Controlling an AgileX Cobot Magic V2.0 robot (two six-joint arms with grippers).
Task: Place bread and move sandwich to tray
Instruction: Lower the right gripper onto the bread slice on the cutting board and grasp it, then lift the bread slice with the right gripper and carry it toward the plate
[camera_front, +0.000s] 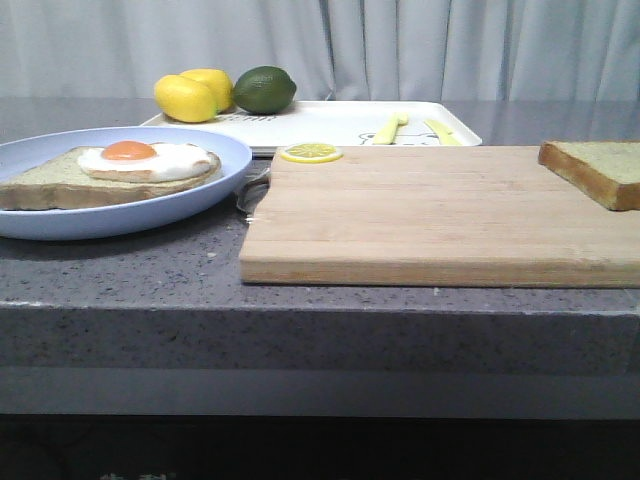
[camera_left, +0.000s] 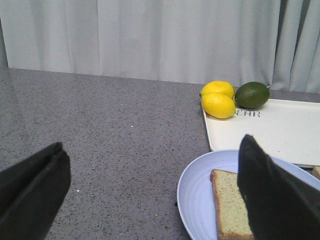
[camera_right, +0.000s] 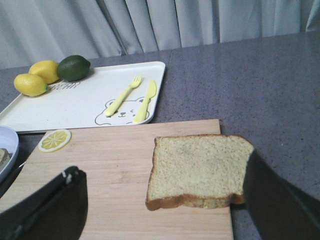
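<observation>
1. We are at the very start, we think. The plain bread (camera_right: 197, 170) is not on the egg slice yet, and the sandwich (camera_front: 110, 172) is not on the tray (camera_front: 330, 125) yet.
2. Our right claw (camera_right: 165, 210) is wide open and holds nothing. The bread lies flat on the wooden cutting board (camera_front: 430, 215), near the board's right end, just ahead of this claw and between its two dark fingers (camera_right: 47, 207).
3. So the next move, we think, is for the right claw to go down, close on the bread by its crust, lift it and carry it left to the plate (camera_front: 150, 215).
4. Our left claw (camera_left: 150, 190) is open too, with nothing in it. The blue plate sits just ahead of it, toward its right finger, which hides part of the slice.
5. The plate rests on the counter (camera_front: 120, 280), just left of the board. On it lies the slice with the white egg and orange yolk on top.
6. Farther back is the white tray, behind the board. Two lemons (camera_front: 192, 95) and a lime (camera_front: 265, 89) sit at its left end, and a yellow fork (camera_right: 124, 95) and knife (camera_right: 145, 101) lie on it. A lemon slice (camera_front: 311, 153) sits at the board's back edge.
7. The middle of the tray looks free, so we think the plate could fit there.
</observation>
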